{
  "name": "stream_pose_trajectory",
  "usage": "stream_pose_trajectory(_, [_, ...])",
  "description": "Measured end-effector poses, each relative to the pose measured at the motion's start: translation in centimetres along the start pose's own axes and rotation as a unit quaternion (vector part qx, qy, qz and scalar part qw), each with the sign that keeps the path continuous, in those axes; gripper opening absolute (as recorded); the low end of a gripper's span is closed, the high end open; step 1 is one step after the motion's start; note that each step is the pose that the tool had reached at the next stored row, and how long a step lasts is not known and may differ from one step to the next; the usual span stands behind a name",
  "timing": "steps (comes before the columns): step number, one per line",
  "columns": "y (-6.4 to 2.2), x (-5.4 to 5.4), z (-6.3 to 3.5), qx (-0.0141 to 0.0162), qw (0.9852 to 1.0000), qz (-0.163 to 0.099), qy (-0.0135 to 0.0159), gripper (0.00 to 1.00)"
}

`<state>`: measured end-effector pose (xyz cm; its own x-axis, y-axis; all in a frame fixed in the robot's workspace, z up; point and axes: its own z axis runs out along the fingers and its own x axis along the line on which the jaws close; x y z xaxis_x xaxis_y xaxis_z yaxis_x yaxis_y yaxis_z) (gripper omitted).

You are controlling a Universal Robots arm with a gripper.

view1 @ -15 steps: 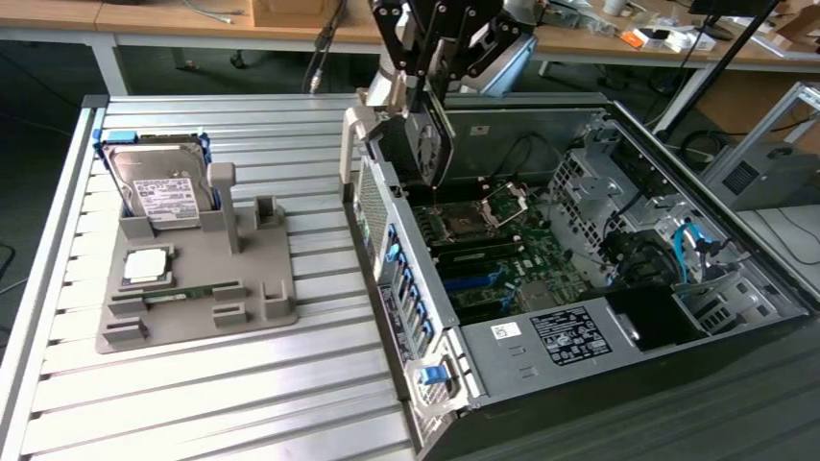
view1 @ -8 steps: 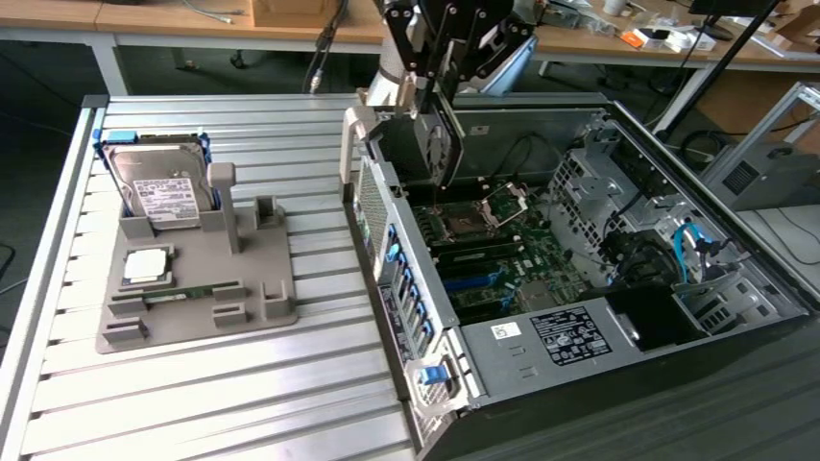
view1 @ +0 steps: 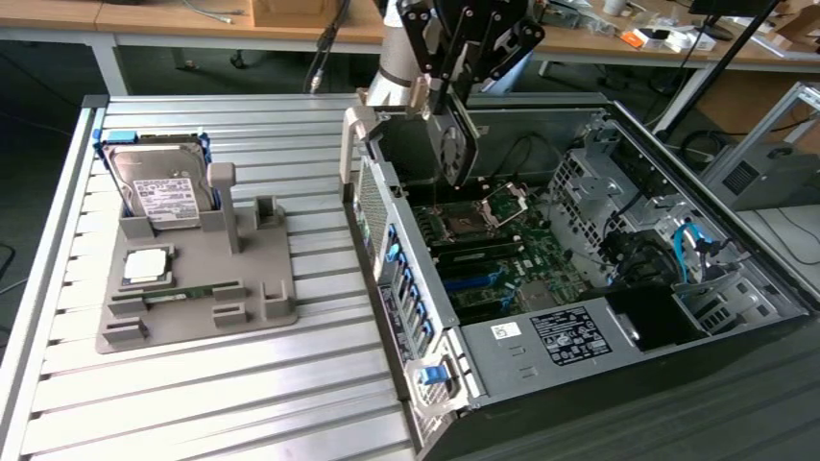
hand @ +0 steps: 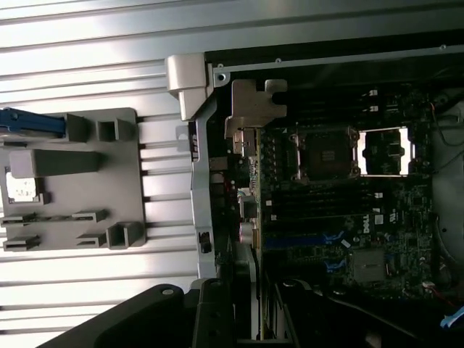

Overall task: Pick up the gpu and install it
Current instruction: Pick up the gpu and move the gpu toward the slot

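Observation:
The gpu is a thin dark card hanging on edge from my gripper, which is shut on its top edge. It hovers over the open computer case, above the rear part of the motherboard near the CPU socket, and is clear of the board. In the wrist view the gpu appears edge-on, with its silver bracket at the far end, close to the case's rear wall. My gripper clamps the card between dark fingers.
A grey fixture on the slatted metal table at the exterior view's left carries a hard drive, a square chip and a memory stick. Drive bays and cables fill the case's right side.

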<state>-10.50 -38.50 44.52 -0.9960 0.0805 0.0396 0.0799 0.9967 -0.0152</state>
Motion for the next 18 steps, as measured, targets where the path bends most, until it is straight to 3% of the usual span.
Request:
stream_pose_trajectory(13, [0.20, -2.4, 0.20, 0.0022, 1.0000, 0.000, -0.0001, 0.27])
stream_pose_trajectory(18, [0.32, -3.9, 0.49, 0.0040, 1.0000, 0.000, -0.0003, 0.27])
